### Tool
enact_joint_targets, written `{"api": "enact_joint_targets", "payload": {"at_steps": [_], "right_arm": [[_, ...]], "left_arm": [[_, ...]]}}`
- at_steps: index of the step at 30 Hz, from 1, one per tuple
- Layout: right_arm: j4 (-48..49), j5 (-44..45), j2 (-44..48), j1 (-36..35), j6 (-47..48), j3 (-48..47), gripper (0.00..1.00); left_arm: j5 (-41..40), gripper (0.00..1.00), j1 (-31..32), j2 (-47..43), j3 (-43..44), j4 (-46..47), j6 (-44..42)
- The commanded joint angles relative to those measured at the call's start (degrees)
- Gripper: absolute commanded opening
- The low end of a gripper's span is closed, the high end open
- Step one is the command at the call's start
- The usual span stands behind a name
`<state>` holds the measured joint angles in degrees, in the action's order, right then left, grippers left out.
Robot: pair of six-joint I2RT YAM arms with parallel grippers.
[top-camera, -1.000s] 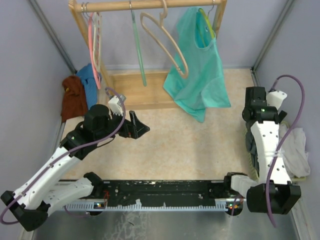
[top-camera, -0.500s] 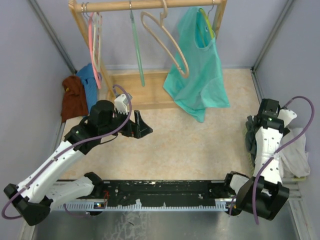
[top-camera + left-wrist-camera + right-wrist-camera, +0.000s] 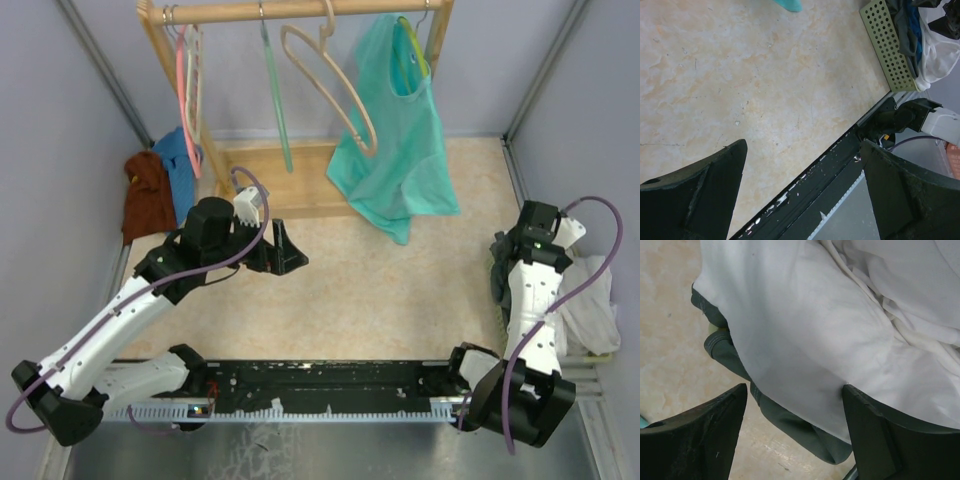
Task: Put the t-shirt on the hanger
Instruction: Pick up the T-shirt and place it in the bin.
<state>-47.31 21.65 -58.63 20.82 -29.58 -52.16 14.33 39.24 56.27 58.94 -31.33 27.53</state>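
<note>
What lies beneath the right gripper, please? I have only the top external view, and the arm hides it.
Observer: The right wrist view shows the white t-shirt just below the right gripper, whose fingers stand open, not gripping it.
Operator: Thank you. What is under the t-shirt?
Observer: A dark grey garment pokes out beneath its edge.
Operator: What holds that pile?
Observer: In the left wrist view, a green perforated basket holds it.
</note>
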Motion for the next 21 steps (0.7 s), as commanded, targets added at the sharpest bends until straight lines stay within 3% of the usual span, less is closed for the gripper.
{"api": "enact_joint_targets", "payload": {"at_steps": [1,4,8,12,21], "right_arm": [[2.66,-1.67,0.99,0.36,0.11,-0.44,0.76],[2.42,-0.93,1.03,0.32,0.07,-0.31,0.65],[1.96,-0.73,1.40,0.37,-0.28,-0.72,0.25],[1.11,-0.99,2.29,0.38,-0.19,-2.53,0.00],[-2.26,-3.25,6.43,0.36,1.03,-12.84,0.00]], "left_arm": [[1.45,1.00,0.04,0.65,1.79,1.22,0.64],[1.32,0.99,0.04,0.64,1.65,1.38,0.56],[1.36,1.00,0.04,0.61,1.62,1.43,0.35],[1.34,1.00,0.04,0.47,1.37,1.37,0.34],[1.51,0.99,0.03,0.36,1.09,1.54,0.51]]}}
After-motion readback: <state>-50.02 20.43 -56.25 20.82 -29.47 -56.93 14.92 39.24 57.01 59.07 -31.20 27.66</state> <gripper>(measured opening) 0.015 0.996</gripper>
